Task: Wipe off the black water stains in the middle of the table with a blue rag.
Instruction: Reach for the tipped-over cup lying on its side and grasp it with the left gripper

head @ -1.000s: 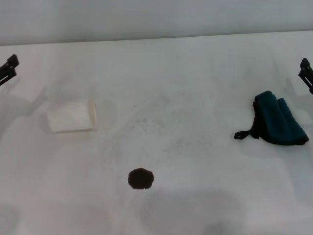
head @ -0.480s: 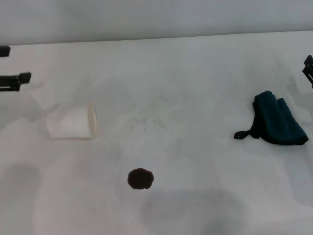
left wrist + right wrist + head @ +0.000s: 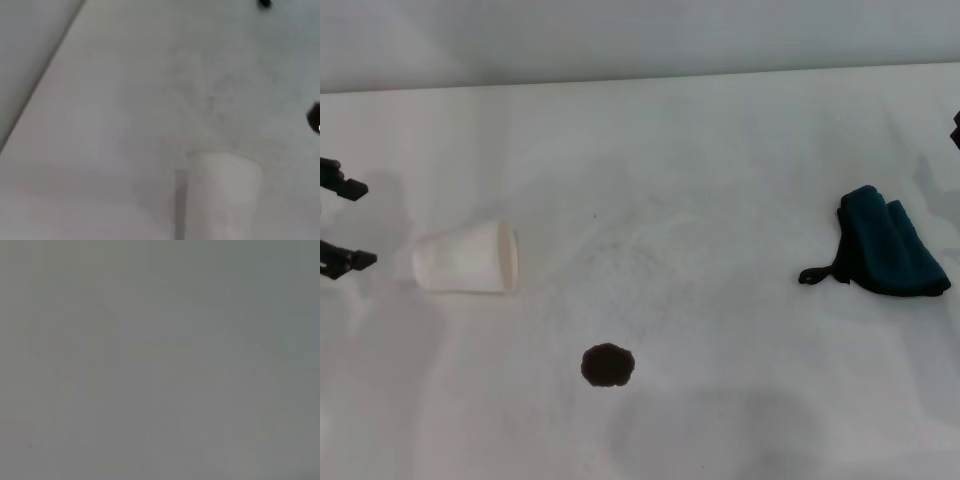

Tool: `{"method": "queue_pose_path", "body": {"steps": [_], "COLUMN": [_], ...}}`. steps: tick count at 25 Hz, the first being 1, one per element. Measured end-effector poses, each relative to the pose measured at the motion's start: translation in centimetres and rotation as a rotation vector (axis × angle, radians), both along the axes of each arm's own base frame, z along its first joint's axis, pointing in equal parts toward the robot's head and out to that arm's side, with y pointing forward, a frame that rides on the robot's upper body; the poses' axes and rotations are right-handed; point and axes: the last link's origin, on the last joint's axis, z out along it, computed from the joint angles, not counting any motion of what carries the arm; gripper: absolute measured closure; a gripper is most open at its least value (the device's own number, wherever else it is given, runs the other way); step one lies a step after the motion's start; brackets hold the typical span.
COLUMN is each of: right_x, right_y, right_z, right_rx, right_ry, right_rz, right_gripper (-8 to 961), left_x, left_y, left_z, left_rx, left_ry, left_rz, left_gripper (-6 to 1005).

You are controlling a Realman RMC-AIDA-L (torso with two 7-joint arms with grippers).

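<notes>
The black water stain (image 3: pixel 608 365) is a small roundish dark blot on the white table (image 3: pixel 700 200), near the front middle. It also shows at the edge of the left wrist view (image 3: pixel 315 116). The blue rag (image 3: pixel 888 243) lies folded at the right, with its black loop (image 3: pixel 815 274) pointing towards the middle. My left gripper (image 3: pixel 367 224) is open at the left edge, its two fingers spread just left of a white cup (image 3: pixel 468 258). Only a dark tip of my right gripper (image 3: pixel 956 130) shows at the right edge, beyond the rag.
The white cup lies on its side with its rim towards the middle; it also shows in the left wrist view (image 3: pixel 224 192). Faint grey smudges (image 3: pixel 620 250) mark the table's centre. The right wrist view shows only plain grey.
My left gripper has come down and nearer, to beside the cup's base, with its fingers spread wide. My right gripper has moved only slightly further out of view. The rag and the stain have not moved.
</notes>
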Motion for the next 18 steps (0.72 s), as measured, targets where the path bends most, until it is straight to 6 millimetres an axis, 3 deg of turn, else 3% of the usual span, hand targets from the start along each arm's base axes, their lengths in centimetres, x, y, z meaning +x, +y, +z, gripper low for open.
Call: {"method": "queue_pose_path", "body": {"steps": [11, 18], "right_x": [-0.6, -1.0], "right_y": [-1.2, -1.7], "right_z": [-0.9, -1.7], "right_rx": [0.015, 0.004], "right_ry": [0.053, 0.082], "right_rz": [0.027, 0.024], "right_gripper": [85, 85], "left_x": [-0.9, -0.6], "left_y": [0.1, 0.5], "left_z": [-2.4, -2.6], "left_rx": [-0.053, 0.017], "left_ry": [0.13, 0.079], "left_rz": [-0.194, -0.218], "left_gripper": [138, 135]}}
